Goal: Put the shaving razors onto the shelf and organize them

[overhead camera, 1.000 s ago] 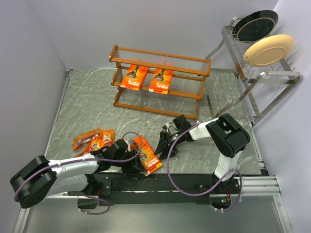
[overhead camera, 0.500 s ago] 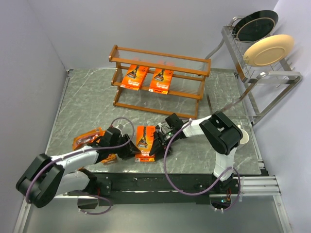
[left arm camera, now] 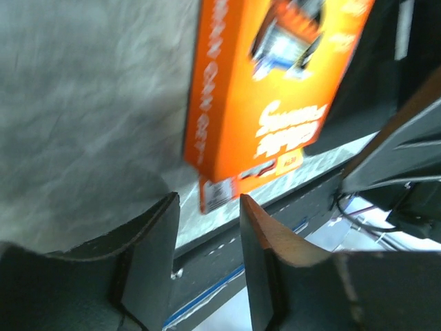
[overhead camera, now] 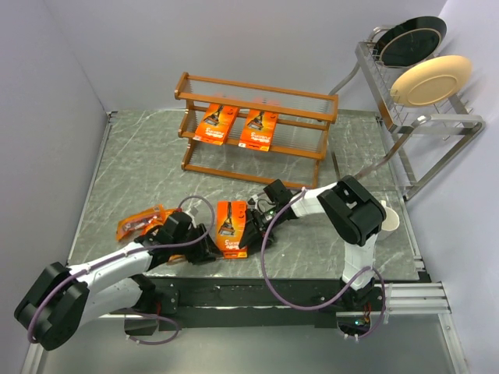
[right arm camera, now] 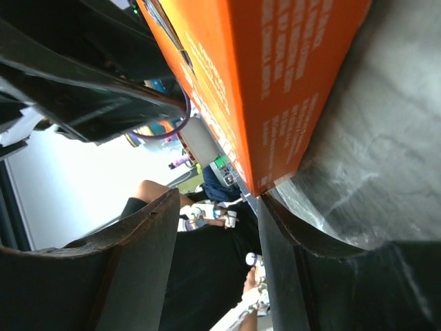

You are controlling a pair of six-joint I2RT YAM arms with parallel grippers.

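One large orange razor pack (overhead camera: 232, 227) sits face up near the table's front edge, between my two grippers. My left gripper (overhead camera: 210, 248) is just to its left, open, its jaws empty, with the pack (left arm camera: 275, 89) beyond the fingertips (left arm camera: 207, 200). My right gripper (overhead camera: 253, 223) is at the pack's right edge, also open (right arm camera: 219, 196). The pack's corner (right arm camera: 275, 89) meets the tip of one finger. Two more large packs (overhead camera: 217, 123) (overhead camera: 259, 129) lie side by side on the middle tier of the orange-brown shelf (overhead camera: 312, 148). Small blister packs (overhead camera: 140, 222) lie at the left, partly hidden by my left arm.
A silver plate rack (overhead camera: 421, 125) stands at the back right with a black plate (overhead camera: 412, 39) and a cream plate (overhead camera: 430, 79). A white round object (overhead camera: 391, 220) peeks out behind my right arm. The black base rail (overhead camera: 257, 288) runs just below the pack.
The large pack moved a little way in from the front edge. My right gripper moved left to its edge. My left gripper drew back a little.
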